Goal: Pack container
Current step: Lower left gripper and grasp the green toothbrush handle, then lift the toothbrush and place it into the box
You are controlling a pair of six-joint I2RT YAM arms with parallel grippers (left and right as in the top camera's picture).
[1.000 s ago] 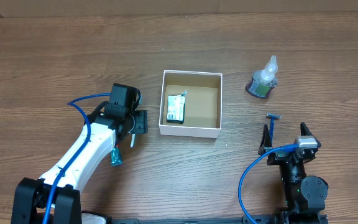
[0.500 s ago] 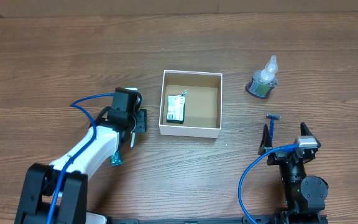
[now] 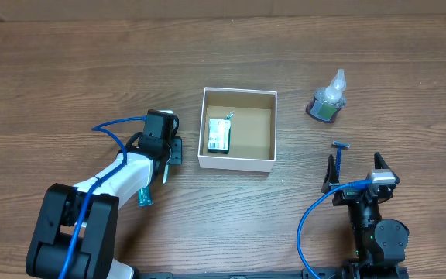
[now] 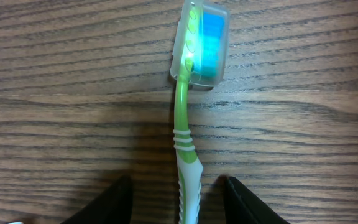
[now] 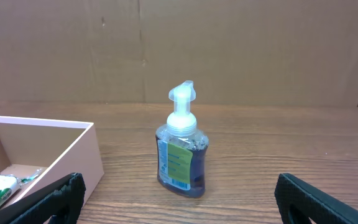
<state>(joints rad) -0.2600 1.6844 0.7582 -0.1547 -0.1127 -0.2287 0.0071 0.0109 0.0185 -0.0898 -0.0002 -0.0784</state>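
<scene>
Toiletries are spread across a wood-grain counter (image 3: pixel 68 70), where a square, white-walled box (image 3: pixel 236 163) sits open near the middle, its brown inside showing. The white left arm (image 3: pixel 114 182) reaches in from the near left of the box and stops just short of its left wall. The black right arm (image 3: pixel 374 225) sits folded to the near right of the box, well apart from it.

The left claw (image 4: pixel 176 180) is spread over a toothbrush (image 4: pixel 183 124) that lies flat on the wood just left of the box. In the wrist view a dark finger stands on either side of the green handle, with a gap between the handle and each finger. The right claw (image 3: pixel 354 169) is spread wide with nothing between its fingers.

A clear pump bottle (image 3: pixel 327 99) of dark liquid stands upright to the far right of the box, apart from it. Inside the box, a green-and-white packet (image 3: pixel 219 134) lies flat along the left wall. A blue razor (image 3: pixel 340 151) lies to the right of the box, between the bottle and the right claw and just beside one of that claw's fingers. The toothbrush's blue-bristled head sits in a clear cap (image 4: pixel 201 43) at the far end.
</scene>
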